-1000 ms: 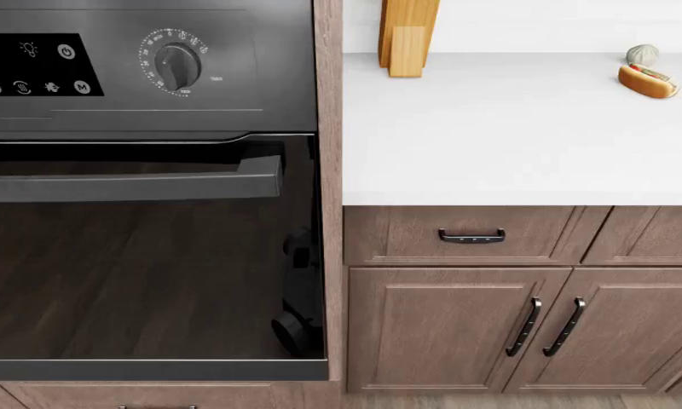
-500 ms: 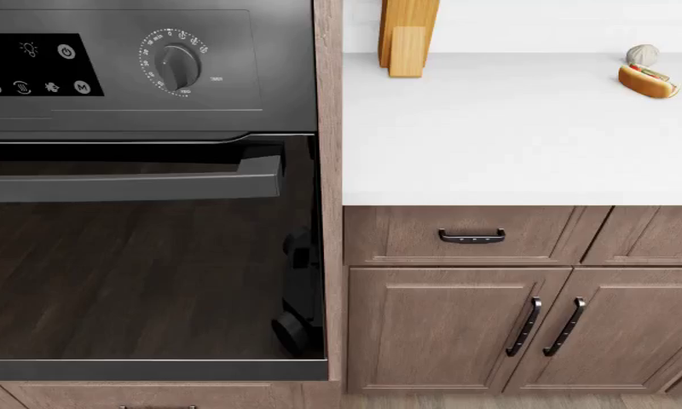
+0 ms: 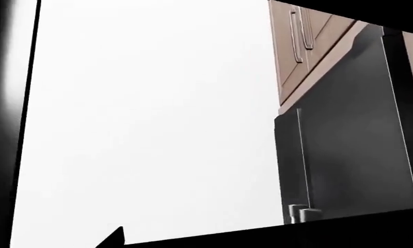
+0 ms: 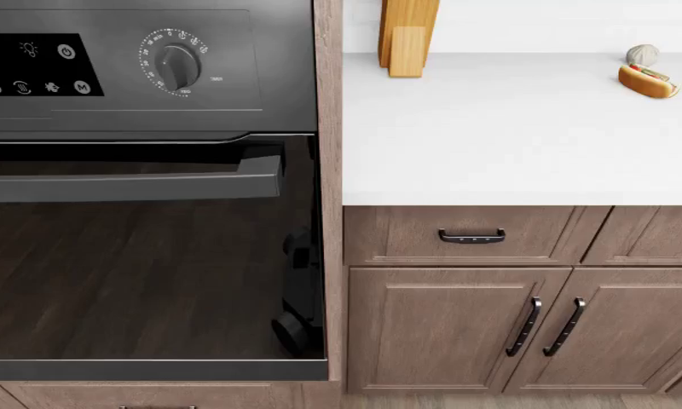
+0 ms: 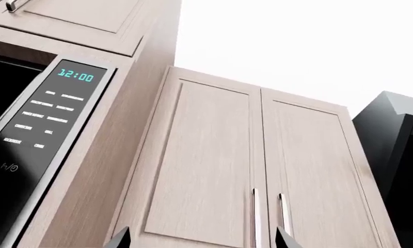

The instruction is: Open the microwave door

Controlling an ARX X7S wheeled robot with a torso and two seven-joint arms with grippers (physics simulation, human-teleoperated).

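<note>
Nearest in the head view is the oven (image 4: 147,256), with the table (image 4: 511,128) to its right and a hot dog (image 4: 646,81) far right. Neither arm appears there. The right gripper (image 5: 203,238) shows only two dark tips, spread wide and empty; the left gripper I cannot tell. The microwave (image 5: 37,139) sits high, up left of the pale cabinets (image 5: 261,170). With the head aimed low, the reach may miss the door's edge.
</note>
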